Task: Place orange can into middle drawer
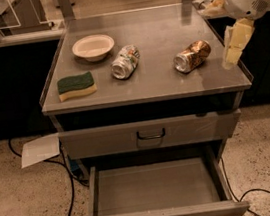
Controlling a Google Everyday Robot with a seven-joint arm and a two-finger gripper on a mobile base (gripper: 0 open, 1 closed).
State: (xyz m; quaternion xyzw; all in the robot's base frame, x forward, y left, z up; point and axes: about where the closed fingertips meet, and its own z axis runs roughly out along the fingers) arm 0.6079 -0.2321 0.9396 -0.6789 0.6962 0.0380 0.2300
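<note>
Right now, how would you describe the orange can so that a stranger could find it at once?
Look at the right half of the grey cabinet top: the orange can lies on its side there, near the robot's hand at the right edge. Unlike the white-silver can near the middle, it is shiny orange-brown.

no readable text; orange can [192,56] print illegible

End effector [232,47] right of orange can [192,56], middle drawer [157,186] open, reachable from above
</note>
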